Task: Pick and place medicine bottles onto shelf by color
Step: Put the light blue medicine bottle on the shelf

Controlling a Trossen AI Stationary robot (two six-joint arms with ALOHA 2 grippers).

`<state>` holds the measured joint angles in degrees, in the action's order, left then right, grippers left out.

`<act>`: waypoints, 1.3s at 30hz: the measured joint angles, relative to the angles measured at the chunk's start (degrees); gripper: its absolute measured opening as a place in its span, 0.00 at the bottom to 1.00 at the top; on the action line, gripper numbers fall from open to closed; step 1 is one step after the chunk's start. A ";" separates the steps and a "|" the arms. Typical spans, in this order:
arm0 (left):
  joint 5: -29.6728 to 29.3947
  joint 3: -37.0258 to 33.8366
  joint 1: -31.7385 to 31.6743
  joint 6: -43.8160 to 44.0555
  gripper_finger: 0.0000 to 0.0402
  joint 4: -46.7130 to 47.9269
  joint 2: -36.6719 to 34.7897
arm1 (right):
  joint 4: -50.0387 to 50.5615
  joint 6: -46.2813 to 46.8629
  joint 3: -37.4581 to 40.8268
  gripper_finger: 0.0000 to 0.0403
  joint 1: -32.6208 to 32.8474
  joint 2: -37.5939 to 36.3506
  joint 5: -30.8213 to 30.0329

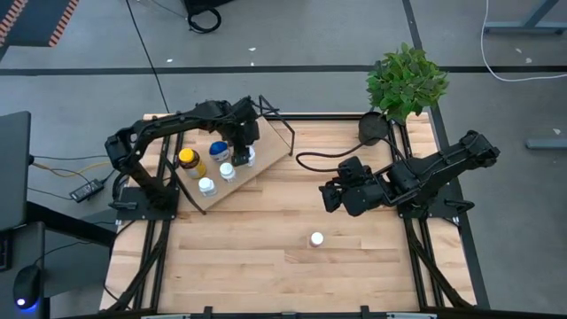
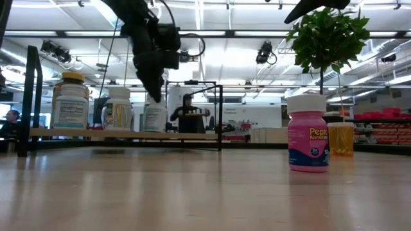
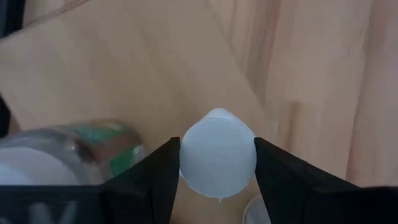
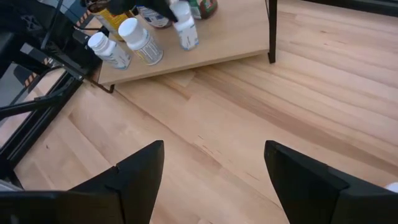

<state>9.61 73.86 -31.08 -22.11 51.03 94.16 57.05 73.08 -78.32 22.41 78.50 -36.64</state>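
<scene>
- The left gripper point(image 1: 245, 152) hung over the shelf point(image 1: 270, 152) in the high view's upper left, its fingers clamped on a white-capped bottle point(image 3: 217, 152).
- Five more bottles point(image 1: 206, 186) stood on the board — one yellow-capped point(image 1: 187, 159).
- The right gripper point(image 1: 331, 197) waited right of centre, jaws wide, holding nothing.
- A pink bottle point(image 2: 308, 140) stood alone on the tabletop point(image 1: 266, 257), lower centre.

Hidden and cropped items

In the left wrist view, the bottle point(image 3: 59, 152) beside the held white cap point(image 3: 217, 152) is blurred, its label unreadable, and cut by the edge. In the low view, the left arm point(image 2: 151, 54) covers part of a shelf bottle point(image 2: 154, 114). Background person point(image 2: 188, 114) too small to make out.
</scene>
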 joint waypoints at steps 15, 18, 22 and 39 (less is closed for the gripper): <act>-0.19 -5.03 1.58 3.37 0.49 -8.79 -4.50 | 0.03 0.04 0.02 0.71 0.00 0.00 -0.63; -0.18 -4.95 1.58 2.30 0.48 -9.08 -4.58 | 0.03 0.16 0.04 0.71 0.00 0.00 -0.66; -0.48 -4.95 1.56 1.43 0.50 -7.84 -4.51 | 0.03 0.34 0.04 0.71 0.00 0.00 -0.66; -2.07 -4.93 2.13 3.74 0.68 -6.87 -4.22 | -0.19 0.70 0.04 0.71 0.00 0.00 -0.66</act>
<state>7.53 68.93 -28.95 -18.37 44.15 89.94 56.86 73.78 -78.28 22.41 78.50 -37.30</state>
